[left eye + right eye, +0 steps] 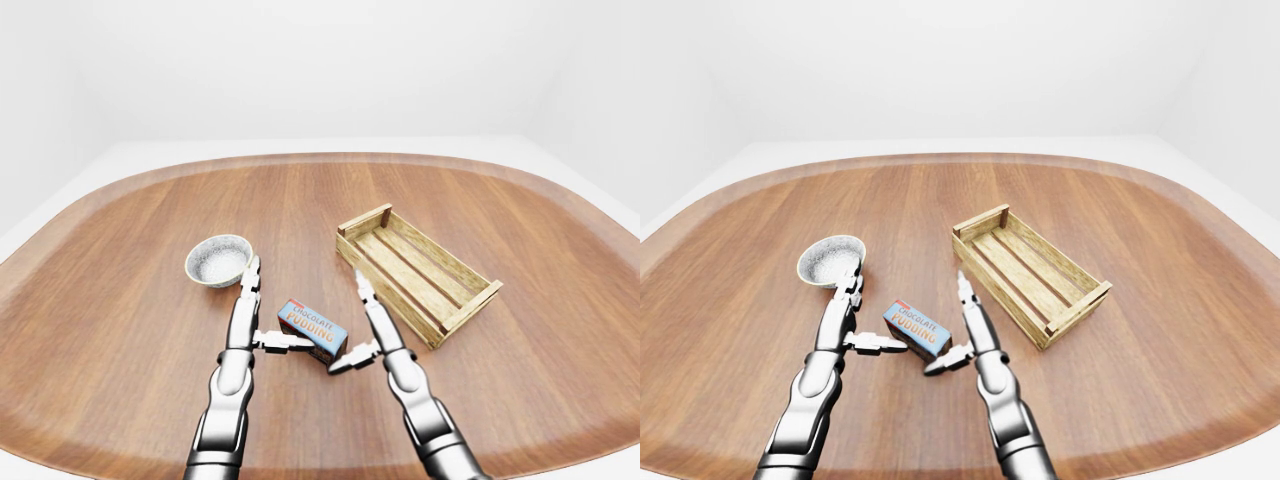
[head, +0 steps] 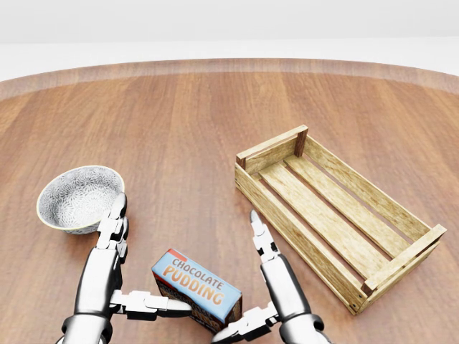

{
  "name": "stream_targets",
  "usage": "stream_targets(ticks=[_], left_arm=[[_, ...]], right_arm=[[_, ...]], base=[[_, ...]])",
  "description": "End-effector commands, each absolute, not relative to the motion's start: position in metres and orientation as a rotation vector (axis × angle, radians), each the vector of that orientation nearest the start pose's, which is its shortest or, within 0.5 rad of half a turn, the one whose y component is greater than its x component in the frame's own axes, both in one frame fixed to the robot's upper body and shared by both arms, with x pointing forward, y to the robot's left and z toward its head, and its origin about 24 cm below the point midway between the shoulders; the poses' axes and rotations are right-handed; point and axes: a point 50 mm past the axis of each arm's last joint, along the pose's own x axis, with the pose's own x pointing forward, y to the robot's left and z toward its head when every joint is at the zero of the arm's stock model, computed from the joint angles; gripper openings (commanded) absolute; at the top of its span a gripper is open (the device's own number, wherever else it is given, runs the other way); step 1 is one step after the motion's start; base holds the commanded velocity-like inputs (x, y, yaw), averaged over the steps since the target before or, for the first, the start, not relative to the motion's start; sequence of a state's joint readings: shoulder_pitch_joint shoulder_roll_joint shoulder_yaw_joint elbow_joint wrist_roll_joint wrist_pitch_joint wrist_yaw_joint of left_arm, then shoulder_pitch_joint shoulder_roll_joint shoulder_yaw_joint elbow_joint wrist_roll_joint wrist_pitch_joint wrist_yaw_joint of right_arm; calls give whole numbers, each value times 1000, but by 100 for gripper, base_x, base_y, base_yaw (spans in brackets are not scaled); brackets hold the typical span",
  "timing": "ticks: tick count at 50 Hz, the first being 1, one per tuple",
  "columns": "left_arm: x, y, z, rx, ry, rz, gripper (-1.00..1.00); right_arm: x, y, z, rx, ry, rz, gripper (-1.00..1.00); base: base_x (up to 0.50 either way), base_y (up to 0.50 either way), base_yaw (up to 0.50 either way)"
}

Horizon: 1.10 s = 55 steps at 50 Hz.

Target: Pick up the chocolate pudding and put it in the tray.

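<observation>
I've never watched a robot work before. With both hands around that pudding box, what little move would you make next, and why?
Probably bring only the right hand inward and close it on the chocolate pudding. The left hand and right hand flank the box with fingers open, only the thumbs at its ends, and it still sits on the table. The tray waits empty at right.

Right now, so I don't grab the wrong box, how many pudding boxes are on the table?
1. The pudding box lies at the head view's bottom centre, between the left hand and right hand, left of the tray. None seems hidden.
</observation>
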<state>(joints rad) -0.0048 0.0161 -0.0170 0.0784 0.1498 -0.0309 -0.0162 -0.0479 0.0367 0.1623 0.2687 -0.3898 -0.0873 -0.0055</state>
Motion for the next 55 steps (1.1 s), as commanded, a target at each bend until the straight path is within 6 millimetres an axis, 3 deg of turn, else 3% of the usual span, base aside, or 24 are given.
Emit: stream_targets(ticks=[1,3,4,6,13,15,17,23,25,33,36,38,41,55], left_arm=[[254,149,30,123,32,-38,100],[254,149,30,123,32,-38,100],[254,149,30,122,32,-38,100],[254,149,30,122,32,-38,100],[254,149,30,123,32,-38,100],[254,149,30,123,32,-38,100],[254,149,30,123,32,-38,100],[254,149,30,123,32,-38,100],[254,149,30,122,32,-38,100],[254,149,30,123,32,-38,100],[254,149,30,123,32,-38,100],[254,149,30,123,32,-38,100],[254,149,30,123,32,-38,100],[254,149,30,122,32,-38,100]], right_arm=[[253,-91,-13,-401,148,261,100],[254,-89,-8,-398,128,274,100],[254,-91,-20,-413,180,266,100],[255,-88,-13,-402,149,283,100],[257,-85,-16,-408,165,310,100],[257,-86,-32,-434,238,305,100],[259,-82,-22,-422,193,324,100],[261,-78,-24,-431,203,342,100],[260,-80,-39,-454,273,337,100],[262,-75,-31,-438,242,374,100],[262,-71,-35,-462,258,398,100],[260,-76,-57,-500,363,377,100],[263,-69,-41,-452,296,419,100],[260,-62,-47,-447,330,483,100]], base=[[0,0,0],[0,0,0],[0,0,0],[0,0,0],[0,0,0],[0,0,0],[0,0,0],[0,0,0],[0,0,0],[0,0,0],[0,0,0],[0,0,0],[0,0,0],[0,0,0]])
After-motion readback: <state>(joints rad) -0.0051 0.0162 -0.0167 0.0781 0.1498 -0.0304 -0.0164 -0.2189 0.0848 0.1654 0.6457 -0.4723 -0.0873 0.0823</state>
